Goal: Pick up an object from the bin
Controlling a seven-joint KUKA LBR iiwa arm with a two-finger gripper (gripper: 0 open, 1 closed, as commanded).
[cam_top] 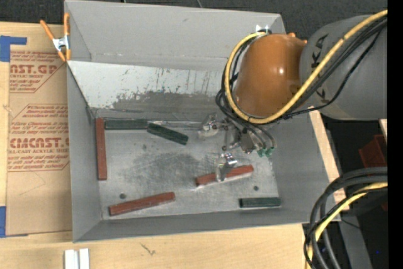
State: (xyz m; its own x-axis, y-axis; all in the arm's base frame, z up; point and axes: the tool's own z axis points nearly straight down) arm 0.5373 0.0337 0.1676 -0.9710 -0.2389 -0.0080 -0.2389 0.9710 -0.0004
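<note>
A: Camera view. Where is the pincer [225, 165]?
B: Low over the short reddish-brown bar [211, 179], which lies directly beneath it. A dark green bar [259, 202] lies near, off to its right. Apart or together, I cannot tell.
A: And to do it well?
B: I'd say centre it across the bar's narrow width, then close.

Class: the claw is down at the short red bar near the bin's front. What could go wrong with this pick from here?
The short red bar lies flat and thin on the bin floor, so the claw may slip off it. The bar also lies slantwise, so a grip might catch it off-centre and let it swing.
</note>
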